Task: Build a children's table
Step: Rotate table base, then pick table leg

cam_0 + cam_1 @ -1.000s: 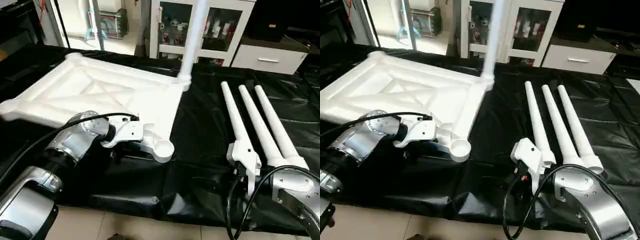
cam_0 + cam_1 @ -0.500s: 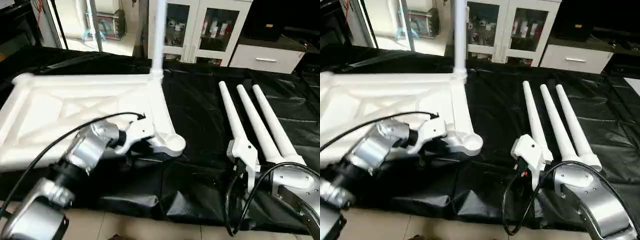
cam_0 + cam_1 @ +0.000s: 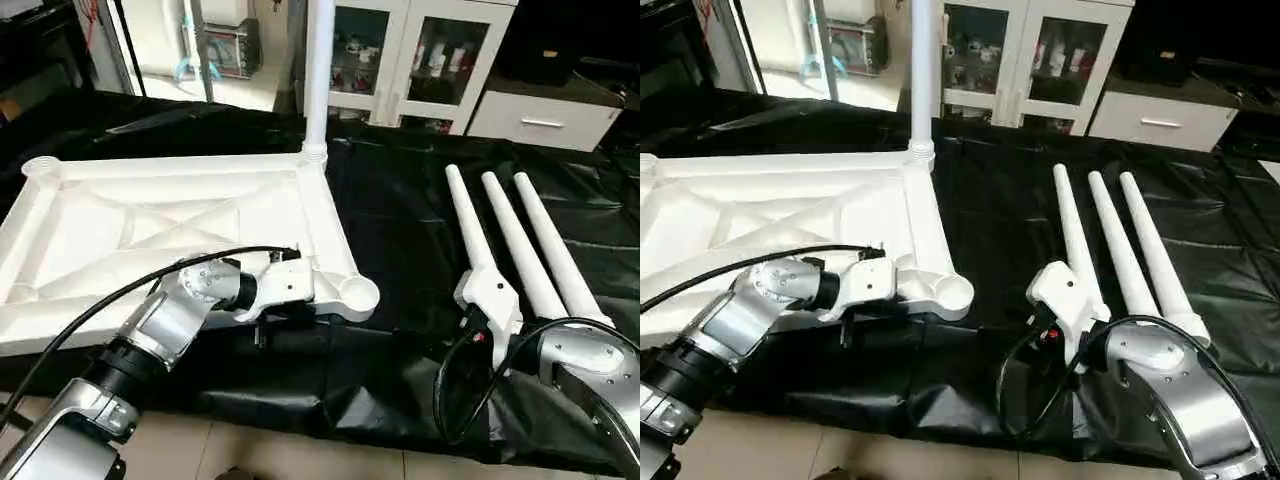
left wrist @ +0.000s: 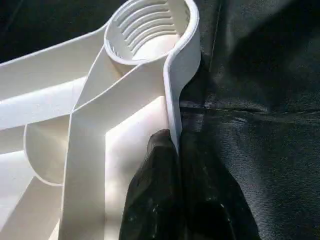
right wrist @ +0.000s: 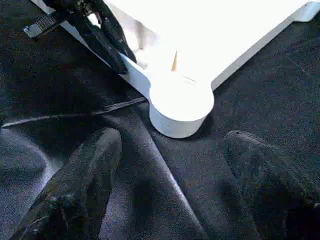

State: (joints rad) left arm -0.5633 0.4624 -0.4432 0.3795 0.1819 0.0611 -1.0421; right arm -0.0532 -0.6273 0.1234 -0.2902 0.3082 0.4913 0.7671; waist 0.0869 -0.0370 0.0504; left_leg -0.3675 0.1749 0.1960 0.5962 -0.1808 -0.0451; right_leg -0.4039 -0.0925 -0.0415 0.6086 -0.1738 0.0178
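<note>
The children's table top (image 3: 150,220) lies upside down on black cloth at the left, its X ribs facing up. One white leg (image 3: 319,80) stands upright in the far right corner socket. Three more legs (image 3: 505,245) lie side by side on the right. My left gripper (image 4: 172,142) is shut on the top's near rim, just beside the empty near right socket (image 3: 359,293). My right gripper (image 5: 172,140) stands open low over the cloth by the lying legs' thick ends, facing that socket (image 5: 181,107), with nothing between its fingers (image 5: 85,185).
The black cloth (image 3: 400,220) covers the whole work surface and hangs over its near edge above the tiled floor (image 3: 300,455). A glass-door cabinet (image 3: 420,60) and a white drawer unit (image 3: 540,115) stand behind.
The table top has swung round with my left gripper on its near rim: the near right corner moved right and the upright leg moved left. The right arm shifted and turned slightly; the lying legs stayed put.
</note>
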